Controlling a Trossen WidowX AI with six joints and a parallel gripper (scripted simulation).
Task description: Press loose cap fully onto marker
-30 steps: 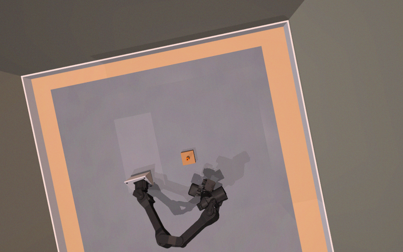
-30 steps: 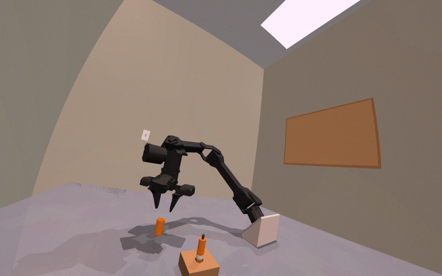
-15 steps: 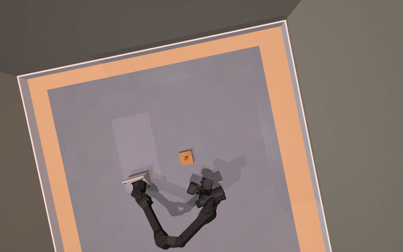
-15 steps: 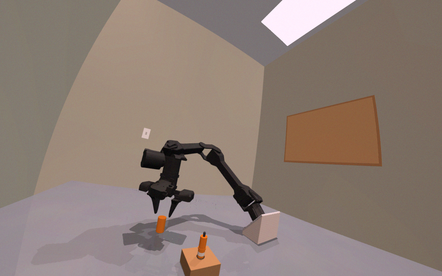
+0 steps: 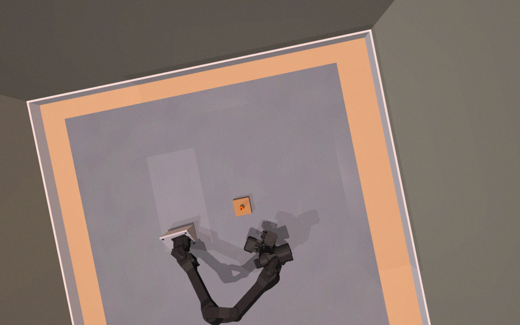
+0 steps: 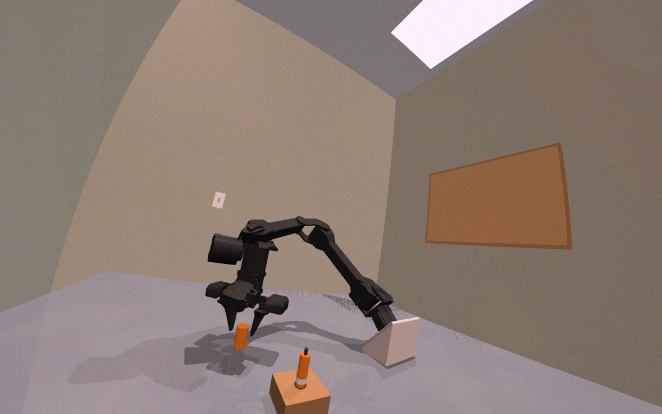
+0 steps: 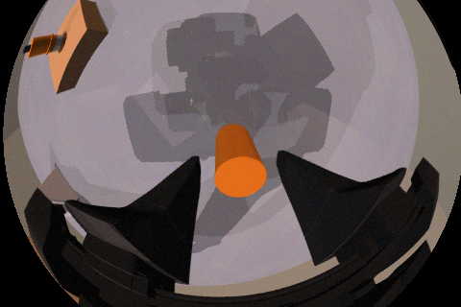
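Note:
The orange cap (image 6: 241,338) (image 7: 240,177) stands upright on the table, its closed end up. My gripper (image 6: 241,332) (image 7: 239,160) points down and is open, with one fingertip on either side of the cap near its top. Gaps show between the cap and both fingers in the wrist view. The marker (image 5: 242,207) (image 6: 303,364) (image 7: 43,46), orange with a white band and a dark tip, stands upright and uncapped in the orange-brown holder block (image 5: 247,212) (image 6: 292,403) (image 7: 72,64). In the top view the arm hides the cap.
The arm's pale wedge-shaped base mount (image 5: 189,232) (image 6: 403,342) stands on the table (image 5: 274,141) to the left of the gripper in the top view. The holder block lies at the upper left in the wrist view, away from the fingers.

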